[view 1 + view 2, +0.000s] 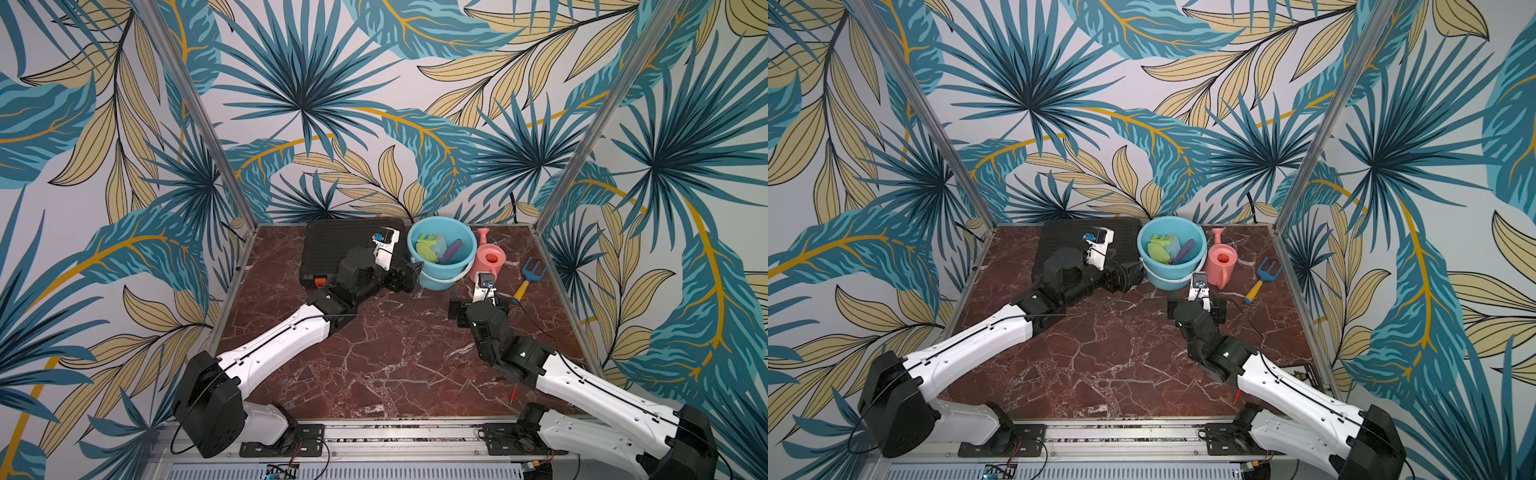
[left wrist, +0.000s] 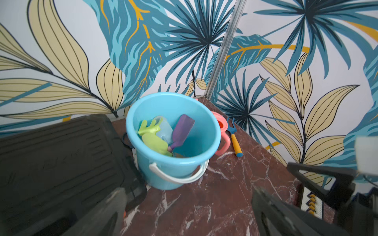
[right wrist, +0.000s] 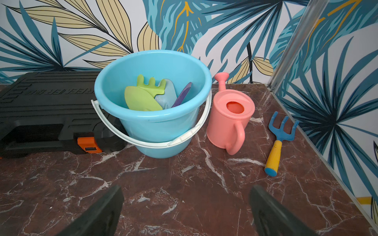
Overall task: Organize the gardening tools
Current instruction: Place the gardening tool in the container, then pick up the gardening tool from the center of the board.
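**Facing the last loose hand tool**

The blue fork-rake (image 1: 528,277) lies flat on the worktop (image 1: 395,353) at the far right, a little right of the pink watering can (image 1: 490,259) and not touching it. Its long axis slants, with the yellow handle toward the near left and the blue tines toward the far right wall.

The handle end is the part closest to the right arm (image 1: 494,328). From that arm's jaws the tool lies to the right and slightly farther off. The left arm (image 1: 282,340) is beyond the blue bucket (image 1: 440,277), at its left side by the black case (image 1: 328,245), so the right arm is clearly the nearer.

Both pairs of jaws are spread wide and hold nothing. The right forearm reaches in low from the near right, and its wrist points at the bucket and can.

The bucket holds the green trowel (image 3: 141,100), green rake (image 3: 152,84), pale blue trowel (image 3: 168,94) and purple shovel (image 3: 183,95).

The pick likely needs a swing right and a wrist turn, so the jaws close across the handle.
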`<state>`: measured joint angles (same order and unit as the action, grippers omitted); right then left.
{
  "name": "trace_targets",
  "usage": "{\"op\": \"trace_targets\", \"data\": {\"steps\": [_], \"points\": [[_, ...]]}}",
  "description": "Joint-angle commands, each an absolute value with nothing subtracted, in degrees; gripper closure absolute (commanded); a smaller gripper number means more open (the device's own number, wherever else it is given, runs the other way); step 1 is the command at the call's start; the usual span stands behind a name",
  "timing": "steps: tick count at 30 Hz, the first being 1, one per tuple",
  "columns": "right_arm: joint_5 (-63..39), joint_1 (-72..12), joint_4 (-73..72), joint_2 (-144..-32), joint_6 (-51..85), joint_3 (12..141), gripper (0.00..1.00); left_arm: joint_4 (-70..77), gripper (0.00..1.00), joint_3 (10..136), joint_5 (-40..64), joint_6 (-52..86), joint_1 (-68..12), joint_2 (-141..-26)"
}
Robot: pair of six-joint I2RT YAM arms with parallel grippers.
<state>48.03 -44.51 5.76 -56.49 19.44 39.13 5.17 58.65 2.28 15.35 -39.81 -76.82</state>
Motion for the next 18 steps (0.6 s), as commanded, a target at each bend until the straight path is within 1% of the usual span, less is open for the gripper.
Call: {"op": "trace_targets", "data": {"steps": [1, 5, 7, 11, 14, 18], "points": [[52.19, -44.23, 3.62, -57.3, 17.59, 37.67, 0.0, 4.74, 0.0, 52.33, -2.36, 16.16, -40.99, -72.2], [54.86, -42.64, 2.16, -58.2, 16.99, 36.64, 0.0, 4.36, 0.0, 46.42, -3.99, 16.42, -41.22, -68.28], [54.65, -40.75, 1.9, -58.19, 17.59, 36.22, 0.0, 5.33, 0.0, 44.41, -5.4, 15.21, -41.14, -67.23], [50.82, -34.36, 3.09, -56.47, 20.63, 35.3, 0.0, 9.94, 0.0, 40.65, -8.34, 17.93, -41.13, -66.63], [47.63, -27.76, 6.4, -54.47, 24.23, 35.27, 0.0, 11.78, 0.0, 38.01, -13.75, 22.03, -40.95, -66.54], [46.44, -21.58, 9.55, -52.31, 26.77, 35.13, 0.01, 10.81, 0.0, 37.97, -11.53, 23.65, -40.18, -68.28]]}}
